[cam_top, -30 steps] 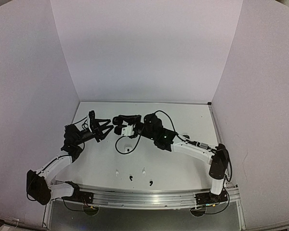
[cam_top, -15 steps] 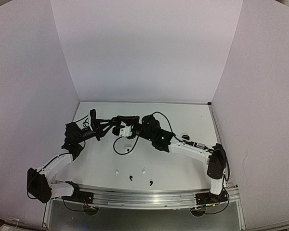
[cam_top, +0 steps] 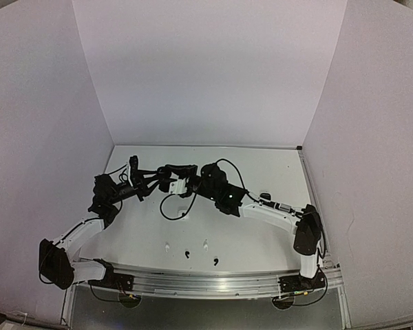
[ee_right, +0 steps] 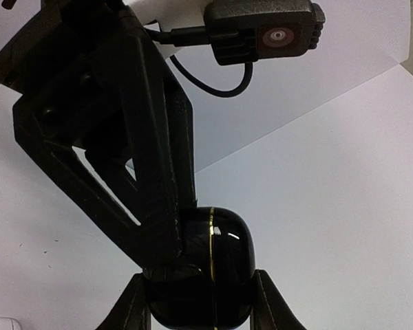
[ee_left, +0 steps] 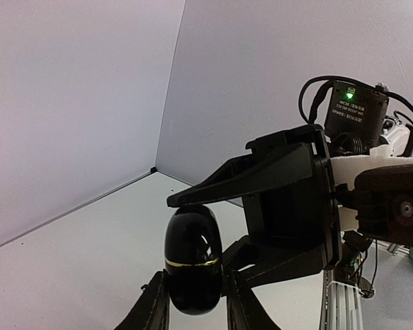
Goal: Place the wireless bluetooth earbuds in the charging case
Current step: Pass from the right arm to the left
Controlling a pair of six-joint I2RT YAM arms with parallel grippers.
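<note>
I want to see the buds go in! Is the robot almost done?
Not nearly. Nothing looks done yet. Both the left claw and right claw grip the shut black case. The earbuds lie loose on the table, waiting to go in.

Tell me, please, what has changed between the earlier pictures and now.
The left gripper moved right to meet the right gripper and closed on the black charging case that the right gripper holds. The right arm eased slightly left. Unchanged: the right gripper's hold on the case, and the four earbuds lying loose near the arms' bases.
</note>
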